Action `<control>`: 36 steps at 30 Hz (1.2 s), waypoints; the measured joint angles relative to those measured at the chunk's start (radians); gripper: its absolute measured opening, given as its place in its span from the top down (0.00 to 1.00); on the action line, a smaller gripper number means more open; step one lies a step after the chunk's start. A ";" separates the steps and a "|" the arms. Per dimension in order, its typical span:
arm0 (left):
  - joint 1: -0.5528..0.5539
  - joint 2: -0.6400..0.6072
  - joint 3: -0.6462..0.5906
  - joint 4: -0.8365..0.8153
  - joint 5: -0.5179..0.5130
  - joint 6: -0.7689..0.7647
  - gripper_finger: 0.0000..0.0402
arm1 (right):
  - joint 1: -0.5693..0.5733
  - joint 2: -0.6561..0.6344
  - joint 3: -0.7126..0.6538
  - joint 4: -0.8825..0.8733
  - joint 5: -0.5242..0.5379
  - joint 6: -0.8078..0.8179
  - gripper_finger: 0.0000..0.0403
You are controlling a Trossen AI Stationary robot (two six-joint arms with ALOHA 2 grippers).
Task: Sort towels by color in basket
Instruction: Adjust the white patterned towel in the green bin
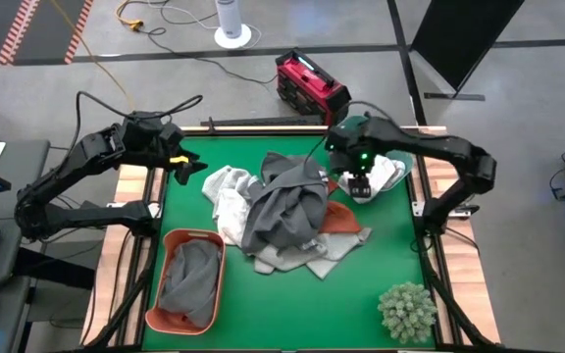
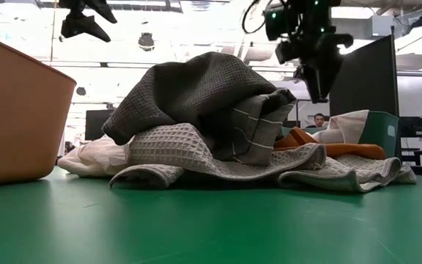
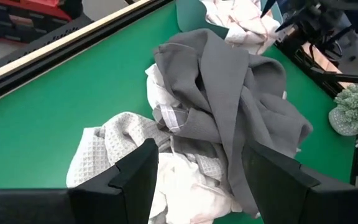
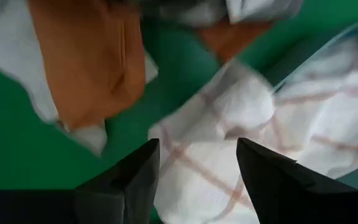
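Several towels point(image 1: 287, 211) lying heaped mid-table, dark grey draped on top, white spilling left, rust-orange point(image 1: 339, 218) peeking out right. One grey towel point(image 1: 189, 277) already sitting in orange basket point(image 1: 155, 312) at near left. White checked towel point(image 4: 229, 149) lying in teal bin point(image 1: 406, 172) at far right. Right gripper point(image 1: 359, 186) hovering above that bin's edge, fingers spread, gripping nothing. Left gripper point(image 1: 186, 167) hanging above far-left table point(image 1: 263, 314), fingers spread, empty. Plant ball point(image 1: 407, 311) sitting near right.
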 joint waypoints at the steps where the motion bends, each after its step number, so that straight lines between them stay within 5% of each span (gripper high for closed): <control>1: 0.000 0.000 0.000 0.000 0.000 0.000 0.45 | 0.006 0.013 -0.007 -0.007 0.001 0.000 0.39; 9: 0.000 0.000 0.000 -0.005 -0.003 0.002 0.45 | 0.034 0.099 -0.168 0.008 0.121 -0.007 0.49; 17: 0.000 0.000 0.000 -0.006 -0.004 0.031 0.45 | 0.013 0.077 -0.175 0.039 0.089 0.017 0.94; 24: 0.000 0.000 0.000 -0.007 -0.006 0.031 0.45 | -0.087 -0.014 -0.065 0.017 -0.043 0.122 0.92; 31: 0.000 0.000 0.000 -0.006 -0.011 0.032 0.45 | -0.311 -0.050 -0.071 0.039 0.298 0.285 0.95; 36: 0.000 0.000 0.000 0.005 -0.012 0.042 0.45 | -0.426 0.025 -0.138 0.196 0.287 0.291 0.95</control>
